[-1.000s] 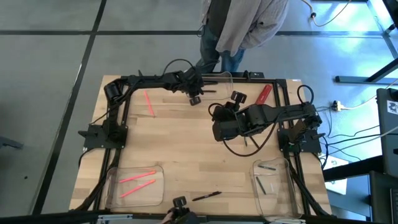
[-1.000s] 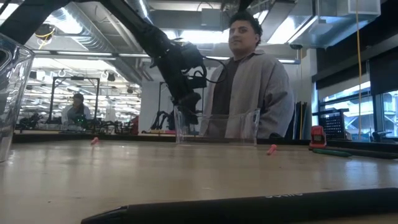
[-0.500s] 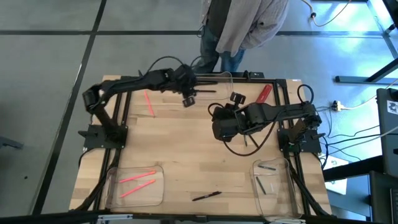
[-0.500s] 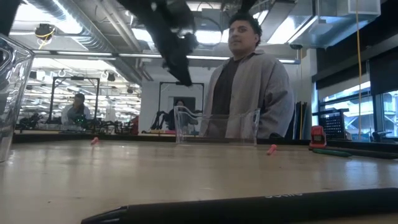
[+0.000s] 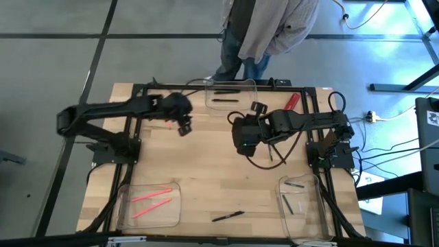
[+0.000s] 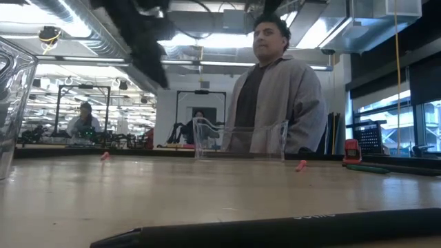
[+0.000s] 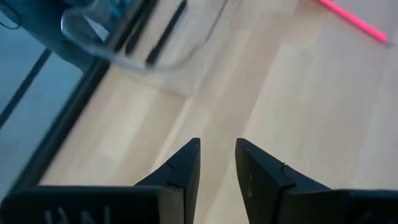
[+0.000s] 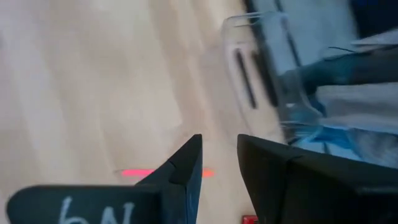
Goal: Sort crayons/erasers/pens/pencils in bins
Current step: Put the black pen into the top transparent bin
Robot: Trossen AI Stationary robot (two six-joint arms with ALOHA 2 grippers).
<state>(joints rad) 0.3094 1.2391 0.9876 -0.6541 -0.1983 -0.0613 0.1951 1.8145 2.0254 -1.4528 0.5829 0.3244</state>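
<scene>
Your left gripper had swung away from the far bin, where black pens now lay, toward the loose pink crayon. Its fingers stood narrowly parted, empty. Your right gripper waited mid-table, narrowly parted, empty. That drop looked finished; the crayon seemed next.

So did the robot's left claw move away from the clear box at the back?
Yes. The left gripper was beside the back bin, and it has swung off toward the table's left side, over the pink crayon.
</scene>
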